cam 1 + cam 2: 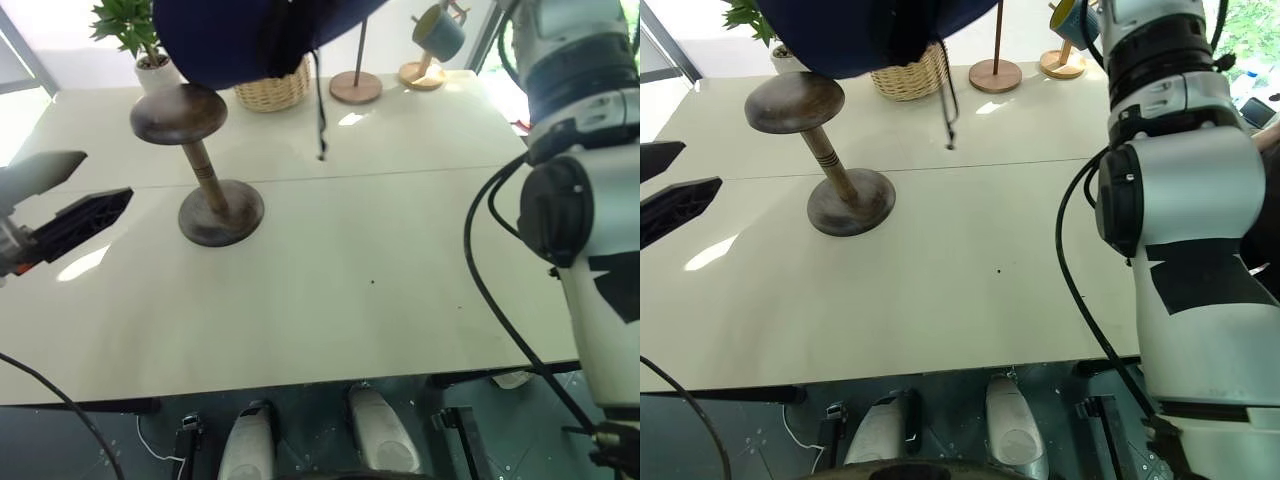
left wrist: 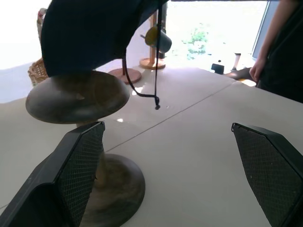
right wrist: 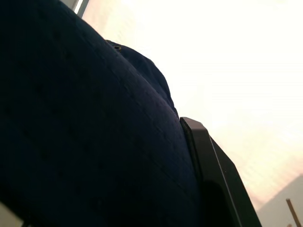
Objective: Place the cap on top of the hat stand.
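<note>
Right pincer (image 3: 199, 156) clamped on the cap (image 1: 240, 40), one black finger (image 3: 213, 175) pressed against navy fabric in the right wrist view; cap held up in the air, off the tabletop (image 1: 380, 270), hanging above and slightly behind the hat stand (image 1: 195, 165). Crown fabric shows a small eyelet in the right wrist view. Dark chin cord (image 1: 320, 110) dangles from the cap, its end hanging free above the tabletop's middle seam, to the right of the stand. Hat stand upright toward the left part of the tabletop, domed top bare, disc base resting just on the near side of the seam. Cap's lower edge close over the dome in the left wrist view; cannot tell whether they touch. Left pincer (image 2: 170, 175) apart, nothing between its fingers, hovering at the left edge of the tabletop and aimed at the stand. Along the far edge: potted plant (image 1: 135, 40) near the far left corner, wicker basket (image 1: 272, 92) beside it, thin pole on a round base (image 1: 356, 80), mug tree with a mug (image 1: 435, 45). Person (image 2: 279, 47) stands beyond the tabletop in the left wrist view.
</note>
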{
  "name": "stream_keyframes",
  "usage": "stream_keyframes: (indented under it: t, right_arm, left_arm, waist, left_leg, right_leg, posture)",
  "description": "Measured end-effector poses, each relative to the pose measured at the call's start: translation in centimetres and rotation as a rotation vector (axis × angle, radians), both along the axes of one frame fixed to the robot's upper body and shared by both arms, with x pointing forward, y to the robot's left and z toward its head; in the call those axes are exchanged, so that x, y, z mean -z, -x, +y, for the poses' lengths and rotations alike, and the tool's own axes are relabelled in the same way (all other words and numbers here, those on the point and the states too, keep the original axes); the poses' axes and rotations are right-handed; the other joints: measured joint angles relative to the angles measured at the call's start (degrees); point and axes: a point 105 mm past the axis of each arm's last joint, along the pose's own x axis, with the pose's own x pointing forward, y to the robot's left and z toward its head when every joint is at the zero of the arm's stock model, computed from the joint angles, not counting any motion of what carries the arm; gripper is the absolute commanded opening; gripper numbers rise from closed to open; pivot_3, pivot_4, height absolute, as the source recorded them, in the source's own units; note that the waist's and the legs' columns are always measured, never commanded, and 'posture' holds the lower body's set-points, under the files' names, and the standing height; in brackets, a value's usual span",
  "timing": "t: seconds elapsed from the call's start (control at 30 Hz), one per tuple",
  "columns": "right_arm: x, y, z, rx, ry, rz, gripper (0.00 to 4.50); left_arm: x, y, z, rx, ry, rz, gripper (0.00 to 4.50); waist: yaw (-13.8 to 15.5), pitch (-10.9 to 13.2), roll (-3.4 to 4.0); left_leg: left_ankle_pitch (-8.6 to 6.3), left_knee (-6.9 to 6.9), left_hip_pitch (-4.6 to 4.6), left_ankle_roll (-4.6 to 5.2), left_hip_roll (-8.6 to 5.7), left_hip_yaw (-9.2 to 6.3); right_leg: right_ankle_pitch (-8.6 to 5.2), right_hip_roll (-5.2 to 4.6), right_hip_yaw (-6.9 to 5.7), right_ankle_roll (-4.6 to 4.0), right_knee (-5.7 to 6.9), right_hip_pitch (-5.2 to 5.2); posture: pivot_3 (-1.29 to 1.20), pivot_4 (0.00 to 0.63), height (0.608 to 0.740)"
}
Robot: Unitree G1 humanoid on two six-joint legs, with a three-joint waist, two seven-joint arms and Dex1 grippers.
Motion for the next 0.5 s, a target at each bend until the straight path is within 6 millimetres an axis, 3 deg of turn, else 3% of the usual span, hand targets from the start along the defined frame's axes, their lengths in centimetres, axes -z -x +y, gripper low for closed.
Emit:
stream_keyframes:
  t: [0.23,0.37,0.43,0.5]
  right_arm:
    - [0.4,1.4,5.8,-0.19,-0.03,0.003,0.02]
    - [0.2,3.6,8.9,-0.308,-0.002,-0.067,0.02]
    - [1.1,4.2,9.8,-0.351,0.013,-0.095,0.02]
    - [3.6,4.2,10.6,-0.388,0.026,-0.07,0.02]
  left_arm:
    - [-0.1,0.9,1.7,-0.076,0.057,-0.01,4.5]
    - [-0.6,1.9,3.6,-0.154,0.087,-0.026,4.5]
    - [-0.6,2.3,3.9,-0.17,0.088,-0.024,4.5]
    - [-0.6,2.5,4.1,-0.18,0.088,-0.023,4.5]
  waist:
    - [-0.2,0.0,0.01]
    - [-0.1,0.0,-0.04]
    - [0.1,-0.1,-0.13]
    - [0.2,-0.1,-0.2]
  left_leg:
    - [0.0,-0.02,0.0,0.0,0.02,-0.01]
    - [0.0,-0.06,-0.02,0.0,0.02,-0.03]
    - [0.0,-0.03,-0.02,0.0,0.02,-0.05]
    - [0.01,0.05,-0.01,-0.03,0.02,-0.08]
  right_leg:
    - [0.04,0.02,-0.01,0.06,0.03,-0.03]
    - [0.02,0.01,-0.04,0.04,0.01,-0.04]
    - [0.01,-0.01,-0.05,0.03,0.01,0.0]
    - [-0.07,-0.01,-0.08,-0.13,0.03,0.06]
  posture:
    - [0.0,0.15,0.74]
    - [0.0,0.15,0.74]
    - [0.0,0.15,0.74]
    - [0.0,0.15,0.74]
